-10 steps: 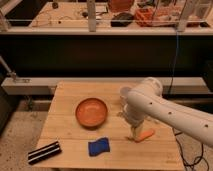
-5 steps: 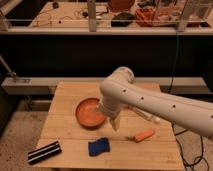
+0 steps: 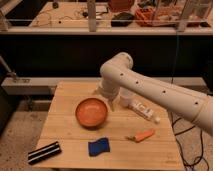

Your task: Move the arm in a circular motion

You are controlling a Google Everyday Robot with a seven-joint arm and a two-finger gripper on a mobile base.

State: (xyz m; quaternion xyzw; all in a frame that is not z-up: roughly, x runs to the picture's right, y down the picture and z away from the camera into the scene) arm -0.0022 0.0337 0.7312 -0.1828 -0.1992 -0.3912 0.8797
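The large white glossy arm (image 3: 150,87) reaches in from the right edge and bends at a rounded elbow over the back middle of the wooden table (image 3: 60,125). Small dark dots run along its side. The gripper (image 3: 111,103) hangs down from the elbow end, just right of the orange bowl (image 3: 91,112) and above the table top. It holds nothing that I can see.
A clear plastic bottle (image 3: 141,108) lies in front of the arm at the right. An orange carrot-like piece (image 3: 144,135) and a blue sponge (image 3: 99,146) lie near the front. A black and white bar (image 3: 44,152) sits at the front left corner. A dark shelf stands behind the table.
The arm has swung from the right front of the table leftward and then toward the back. The bottle, covered before, now shows.
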